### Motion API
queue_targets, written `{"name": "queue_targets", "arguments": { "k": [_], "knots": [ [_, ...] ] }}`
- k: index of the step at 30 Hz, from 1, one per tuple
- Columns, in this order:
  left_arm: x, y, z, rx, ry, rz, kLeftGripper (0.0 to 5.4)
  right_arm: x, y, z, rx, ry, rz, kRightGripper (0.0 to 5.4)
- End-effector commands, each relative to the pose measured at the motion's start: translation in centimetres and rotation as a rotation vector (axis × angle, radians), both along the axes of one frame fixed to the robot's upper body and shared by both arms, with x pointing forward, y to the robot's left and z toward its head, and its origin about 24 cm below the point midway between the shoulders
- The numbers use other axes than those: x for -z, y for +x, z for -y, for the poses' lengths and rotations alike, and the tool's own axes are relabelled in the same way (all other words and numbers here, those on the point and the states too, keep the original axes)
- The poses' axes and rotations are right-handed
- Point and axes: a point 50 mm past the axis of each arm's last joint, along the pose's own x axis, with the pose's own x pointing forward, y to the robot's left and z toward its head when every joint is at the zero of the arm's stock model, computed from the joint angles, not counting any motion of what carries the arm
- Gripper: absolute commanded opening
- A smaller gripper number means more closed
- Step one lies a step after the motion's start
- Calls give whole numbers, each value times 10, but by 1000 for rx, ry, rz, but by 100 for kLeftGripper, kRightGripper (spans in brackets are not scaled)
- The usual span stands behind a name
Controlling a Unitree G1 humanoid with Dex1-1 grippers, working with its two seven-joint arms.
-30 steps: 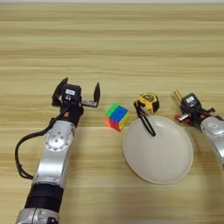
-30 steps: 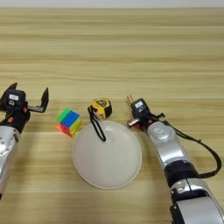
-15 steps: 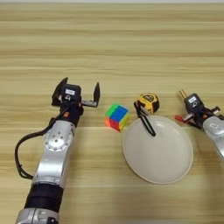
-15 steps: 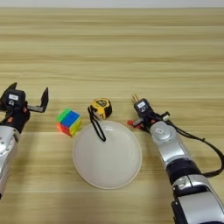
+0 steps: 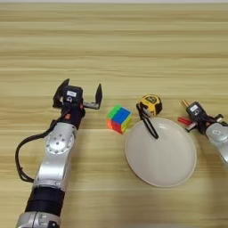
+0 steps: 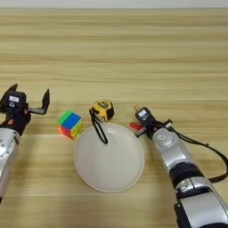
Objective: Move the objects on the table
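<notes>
Wide light-wood tabletop [image 5: 116,40], plank stripes running side to side. Left tool [image 5: 80,94] out over bare wood, just left of the puzzle cube [image 5: 119,118], two black fingers [image 5: 98,93] spread wide apart, nothing between them, not touching the cube. Silver left arm trailing back toward the near edge, a black cable looping beside it.

Cube sitting flat on the wood, green and blue faces up, red and orange low on the side, just off the left rim of the round off-white plate [image 5: 160,164]. No contact visible between cube and plate.

Yellow-black tape measure [image 5: 150,103] parked at the far-left rim of the plate, its black strap [image 5: 149,124] draped down over the rim and onto the plate's face.

Over on the right: right tool [image 6: 143,117] down close to the wood, just past the plate's right rim. A red pen [image 6: 135,126] poking out to the left beneath it, tip almost at the plate edge. A thin amber tip of the screwdriver [image 6: 137,108] showing beyond the tool on the far side. Fingers there closed, too bunched up to read further; cannot tell whether clamped on pen or screwdriver. Right forearm angling back toward the near right corner, black cable curling off beside it.
</notes>
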Motion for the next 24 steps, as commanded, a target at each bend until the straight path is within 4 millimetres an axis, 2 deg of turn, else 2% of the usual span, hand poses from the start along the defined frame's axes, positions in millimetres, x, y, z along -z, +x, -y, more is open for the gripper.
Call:
{"name": "queue_targets", "arguments": {
  "k": [1,13,24],
  "knots": [
    [-1,3,3,10,-1,4,540,-3,4,1,-21,-11,-4,83],
    [0,4,3,10,-1,1,540,-3,4,0,-26,3,-2,209],
    [0,3,2,7,0,3,540,-12,10,-3,-2,61,61,326]
  ]
}}
